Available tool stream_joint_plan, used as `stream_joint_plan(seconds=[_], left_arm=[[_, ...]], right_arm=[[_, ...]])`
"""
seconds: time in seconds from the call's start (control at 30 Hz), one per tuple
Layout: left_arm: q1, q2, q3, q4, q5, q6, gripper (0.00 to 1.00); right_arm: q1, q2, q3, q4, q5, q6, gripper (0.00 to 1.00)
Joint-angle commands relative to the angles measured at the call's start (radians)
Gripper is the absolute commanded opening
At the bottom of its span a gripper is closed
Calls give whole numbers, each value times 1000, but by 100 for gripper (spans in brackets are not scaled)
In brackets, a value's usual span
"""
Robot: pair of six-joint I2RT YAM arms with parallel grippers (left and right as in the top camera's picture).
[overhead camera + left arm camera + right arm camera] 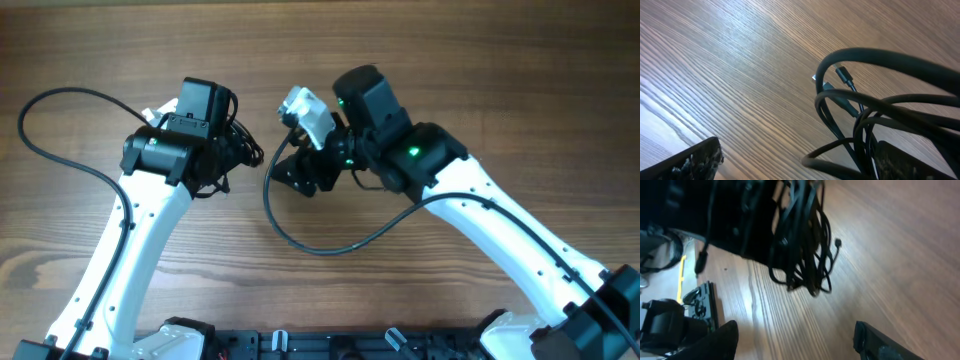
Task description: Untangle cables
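Two arms lean in over the wooden table point(450, 40), and their tips nearly meet. The left arm point(130, 240) stretches up from the near edge and bends at the wrist, so the left gripper point(797, 147) points mostly down. Its fingers point(695, 160) are spread wide apart. The cables point(865, 107) sit in a dark tangle right at the left gripper. They loop by one finger and hang down from it. I cannot tell if anything pinches them. One small plug point(838, 242) dangles from the bunch. The right arm reaches in from the other side and curls down. The right gripper point(795, 327) is just beside the left gripper, near the tangle but not touching it. Its fingers are wide apart too, with nothing between them.
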Motion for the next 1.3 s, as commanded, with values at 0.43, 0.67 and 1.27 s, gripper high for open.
stream_joint_plan(seconds=[0.43,0.67,1.27], left_arm=[[1,-6,3,6,172,-17,100],[1,-6,3,-21,176,-16,100],[1,-6,3,10,933,560,100]], right_arm=[[25,124,3,131,6,10,25],[20,124,3,147,172,146,4],[-163,124,3,14,407,352,4]])
